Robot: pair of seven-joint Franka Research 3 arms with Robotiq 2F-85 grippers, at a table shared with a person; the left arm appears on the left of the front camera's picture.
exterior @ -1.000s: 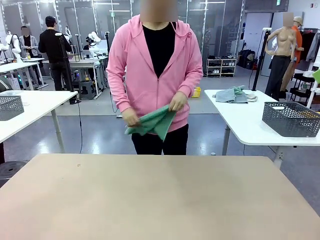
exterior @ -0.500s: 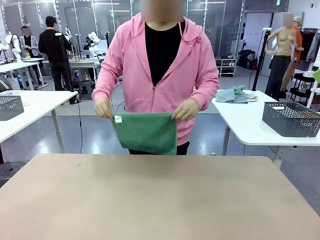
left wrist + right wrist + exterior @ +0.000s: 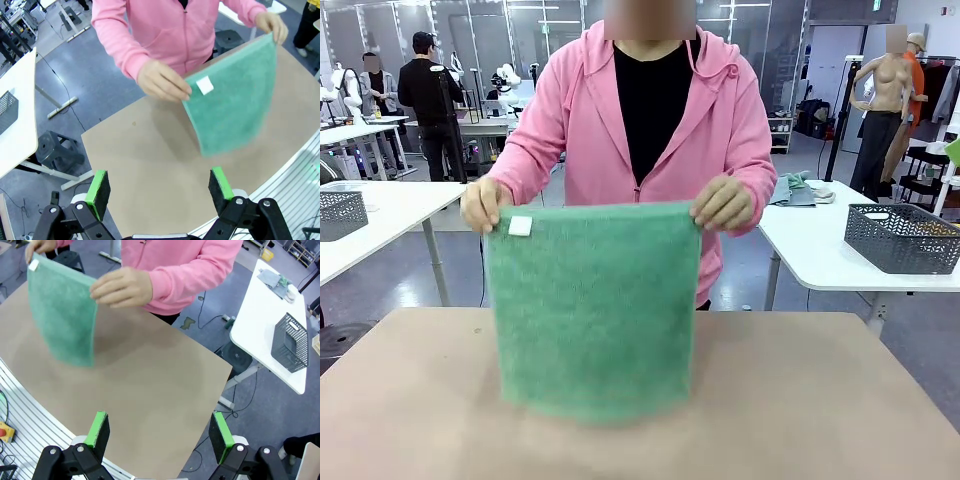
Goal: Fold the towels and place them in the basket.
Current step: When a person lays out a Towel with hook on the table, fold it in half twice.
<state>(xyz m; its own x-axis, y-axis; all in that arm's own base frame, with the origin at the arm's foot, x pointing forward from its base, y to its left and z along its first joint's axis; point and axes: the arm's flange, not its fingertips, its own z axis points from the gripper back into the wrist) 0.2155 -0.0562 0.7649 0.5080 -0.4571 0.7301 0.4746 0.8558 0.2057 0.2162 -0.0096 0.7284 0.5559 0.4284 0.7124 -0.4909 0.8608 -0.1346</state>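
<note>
A person in a pink hoodie holds a mint green towel (image 3: 590, 310) by its two top corners, and it hangs flat over the far half of the beige table (image 3: 820, 400). A white label sits at one upper corner. The towel (image 3: 235, 105) hangs well beyond my left gripper (image 3: 159, 187), which is open with nothing between its green pads. My right gripper (image 3: 159, 430) is open too, above the table's near edge, with the towel (image 3: 62, 315) far off to its upper left. A dark grey mesh basket (image 3: 900, 237) stands on the white side table at right.
Grey towels (image 3: 788, 190) lie heaped on the white side table (image 3: 810, 245) at right, next to the basket (image 3: 290, 342). Another mesh basket (image 3: 340, 213) sits on a white table at left. People stand in the far background.
The person has shaken the bunched green towel out flat and brought it forward and up over the table. Both grippers stay open.
</note>
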